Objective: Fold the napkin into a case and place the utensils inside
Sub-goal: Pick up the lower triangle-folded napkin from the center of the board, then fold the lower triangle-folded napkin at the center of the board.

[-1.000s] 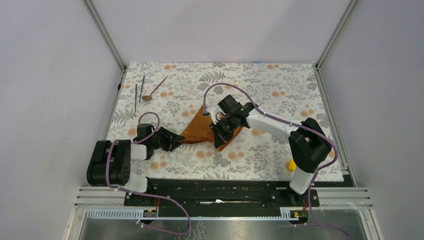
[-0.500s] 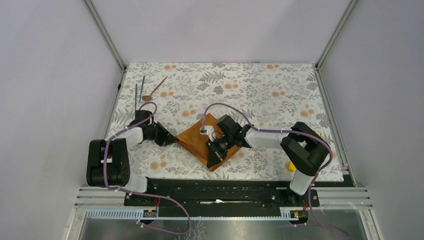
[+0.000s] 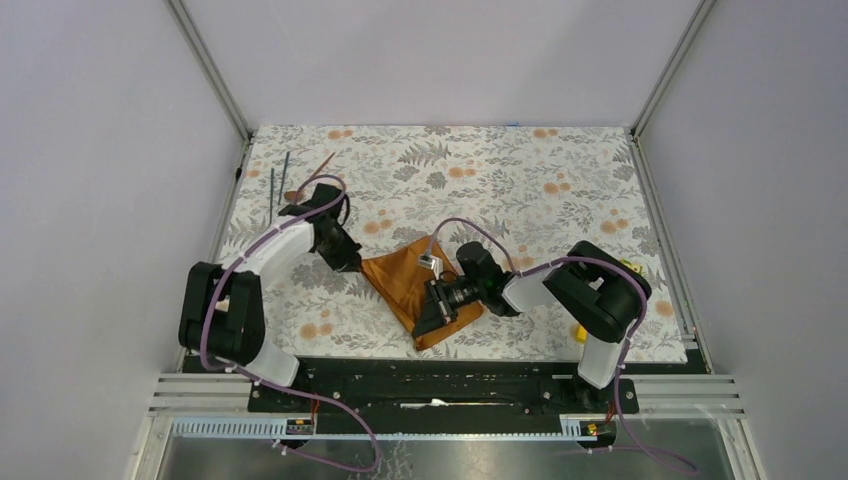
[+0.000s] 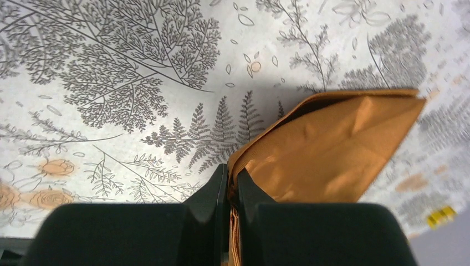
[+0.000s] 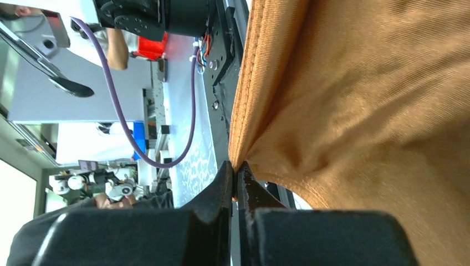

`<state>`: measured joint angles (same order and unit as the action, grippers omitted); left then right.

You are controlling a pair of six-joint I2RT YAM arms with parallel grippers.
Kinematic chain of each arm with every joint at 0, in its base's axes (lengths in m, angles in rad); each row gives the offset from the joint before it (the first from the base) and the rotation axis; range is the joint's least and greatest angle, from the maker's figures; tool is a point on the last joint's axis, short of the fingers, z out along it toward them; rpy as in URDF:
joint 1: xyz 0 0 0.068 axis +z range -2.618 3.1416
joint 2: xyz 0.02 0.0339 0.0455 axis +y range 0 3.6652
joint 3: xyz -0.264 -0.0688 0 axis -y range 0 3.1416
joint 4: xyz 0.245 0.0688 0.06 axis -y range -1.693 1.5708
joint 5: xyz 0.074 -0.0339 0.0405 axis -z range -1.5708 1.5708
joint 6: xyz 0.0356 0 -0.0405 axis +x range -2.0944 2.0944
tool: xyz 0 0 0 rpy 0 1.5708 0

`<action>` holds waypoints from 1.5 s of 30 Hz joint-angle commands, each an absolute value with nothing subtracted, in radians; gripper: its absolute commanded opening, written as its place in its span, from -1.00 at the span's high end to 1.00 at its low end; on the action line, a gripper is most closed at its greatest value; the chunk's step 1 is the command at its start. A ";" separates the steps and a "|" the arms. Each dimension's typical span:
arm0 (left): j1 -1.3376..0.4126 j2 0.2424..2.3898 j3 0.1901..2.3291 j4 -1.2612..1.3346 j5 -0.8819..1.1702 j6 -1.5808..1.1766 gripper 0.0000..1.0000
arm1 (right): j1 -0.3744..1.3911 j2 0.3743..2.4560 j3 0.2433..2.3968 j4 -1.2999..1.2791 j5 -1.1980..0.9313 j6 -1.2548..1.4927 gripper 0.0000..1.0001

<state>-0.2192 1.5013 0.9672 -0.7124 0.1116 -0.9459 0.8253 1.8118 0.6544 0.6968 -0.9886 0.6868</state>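
In the top external view, the plain rust-orange cloth napkin point(image 3: 405, 283) is seen folded into a rough four-sided shape on the floral grey-and-orange tablecloth point(image 3: 540, 200). The left gripper point(image 3: 353, 263) is clamped on the napkin's left corner, and the right gripper point(image 3: 430, 310) is closed on its near edge. Well to the upper left of the napkin, two thin dark grey rods point(image 3: 272, 188) are laid side by side. The slim copper-brown spoon point(image 3: 325, 161) lies just beside them, partly covered by the left arm. A small yellow block point(image 3: 580, 331) is seen well to the right of the napkin.

In the left wrist view, what the overhead hides is shown. The black fingers are pressed almost together with the napkin's corner pinched between them, and the doubled layers of the fold are visible.

In the right wrist view, the fingers are shut on the napkin's stitched hem, with creases drawn from the pinch. Beyond the napkin a black rail, a purple cable point(image 5: 149, 149) and a cluttered room are seen, which no other view gives.

The tablecloth is spread across the table, which is enclosed by pale lilac walls point(image 3: 440, 60) and aluminium posts.
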 commanded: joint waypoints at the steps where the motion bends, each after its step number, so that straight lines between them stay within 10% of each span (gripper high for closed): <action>1: -0.291 1.581 1.102 -0.833 -0.193 -1.086 1.00 | 0.785 1.817 0.602 0.841 -1.104 0.794 1.00; 13: -0.409 1.733 1.341 -1.006 -0.481 -1.152 1.00 | 0.775 1.829 0.610 0.670 -1.088 0.683 1.00; 26: -0.118 1.518 1.040 -0.724 -0.223 -0.907 1.00 | 0.788 1.892 0.898 0.133 -0.971 0.300 1.00; 45: -0.283 1.601 1.139 -0.881 -0.409 -1.164 1.00 | 0.809 1.917 0.682 0.611 -1.090 0.635 1.00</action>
<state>-0.2867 1.5276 1.0412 -0.9321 -0.2146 -1.1137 0.8276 1.9049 0.7471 0.5800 -0.9886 0.5568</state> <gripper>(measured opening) 0.082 0.033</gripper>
